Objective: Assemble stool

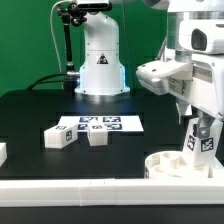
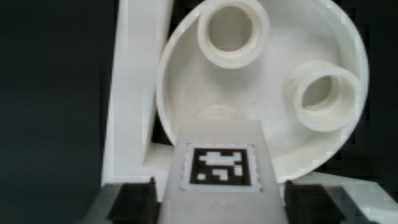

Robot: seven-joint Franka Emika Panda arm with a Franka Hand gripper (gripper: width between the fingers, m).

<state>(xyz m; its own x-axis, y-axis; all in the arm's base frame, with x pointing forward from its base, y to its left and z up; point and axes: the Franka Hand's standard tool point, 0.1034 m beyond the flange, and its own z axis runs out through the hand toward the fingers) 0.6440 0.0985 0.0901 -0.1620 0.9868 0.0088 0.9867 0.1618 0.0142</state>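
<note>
The round white seat (image 1: 170, 164) lies at the front on the exterior view's right, against the white rail. It fills the wrist view (image 2: 267, 110), where two round sockets (image 2: 233, 35) (image 2: 326, 95) show. My gripper (image 1: 200, 128) is shut on a white block leg (image 1: 205, 144) with a tag and holds it upright over the seat. In the wrist view the leg (image 2: 221, 165) sits between my two dark fingers (image 2: 134, 205), my gripper (image 2: 228, 208) closed on it. I cannot tell whether the leg touches the seat. Two loose legs (image 1: 58, 138) (image 1: 97, 137) lie on the black table.
The marker board (image 1: 112, 125) lies flat mid-table behind the loose legs. A long white rail (image 1: 80, 186) runs along the front edge and shows beside the seat in the wrist view (image 2: 128, 90). The arm's base (image 1: 100, 60) stands at the back. Another white part (image 1: 2, 152) shows at the left edge.
</note>
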